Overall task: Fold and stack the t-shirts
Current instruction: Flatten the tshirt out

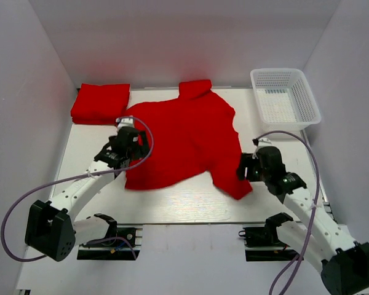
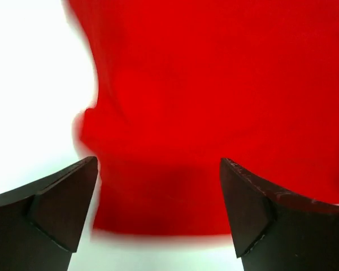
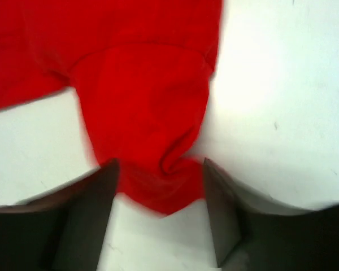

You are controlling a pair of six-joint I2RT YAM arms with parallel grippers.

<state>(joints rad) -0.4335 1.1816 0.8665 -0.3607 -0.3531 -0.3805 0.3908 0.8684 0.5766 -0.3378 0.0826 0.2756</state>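
You have bare table (image 1: 184,206) along the lower middle of the frame. The spread shirt (image 1: 184,138) fills the centre; folded shirts (image 1: 101,101) block the upper left, the basket (image 1: 286,98) the upper right, walls (image 1: 24,92) close both sides.

Shows an open t-shirt (image 1: 184,138) spread rumpled over the middle of the white table (image 1: 80,153), with a folded t-shirt (image 1: 100,103) lying at the far left corner just beside it and a white mesh basket (image 1: 256,92) standing at the far right. Puts the left pincer (image 1: 130,130) over the open t-shirt's left edge, a purple cable (image 1: 12,212) looping out from that arm. Puts the right pincer (image 1: 245,169) at the near right tip of the same cloth, with both pairs of jaws open.
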